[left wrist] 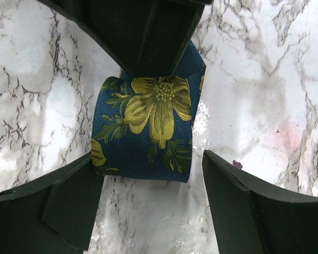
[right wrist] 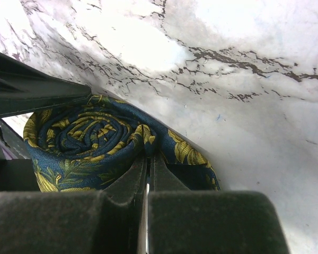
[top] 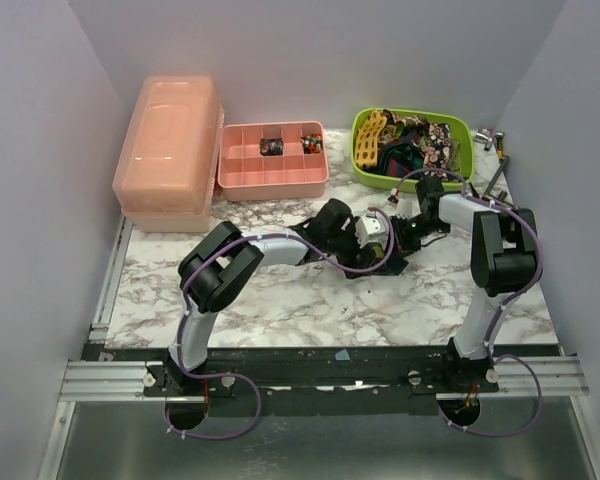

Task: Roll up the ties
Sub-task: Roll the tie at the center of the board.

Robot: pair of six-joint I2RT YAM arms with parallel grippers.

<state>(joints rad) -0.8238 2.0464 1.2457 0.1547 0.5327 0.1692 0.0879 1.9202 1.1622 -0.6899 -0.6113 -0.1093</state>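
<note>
A navy tie with yellow flowers and green leaves (left wrist: 148,127) lies rolled into a coil (right wrist: 90,137) on the marble table (left wrist: 265,79). My right gripper (right wrist: 149,154) is shut on the coil's outer layer, pinching a fold of fabric; in the left wrist view its black body (left wrist: 148,32) covers the top of the roll. My left gripper (left wrist: 147,164) is open, its fingers (left wrist: 69,201) on either side of the roll's near end and apart from it. In the top view both grippers, left (top: 383,252) and right (top: 405,235), meet at mid-table.
A green basket (top: 464,132) at the back right holds several loose ties. A pink compartment tray (top: 270,185) stands at the back centre with small rolled items in its cells. A pink lidded box (top: 170,150) sits at the back left.
</note>
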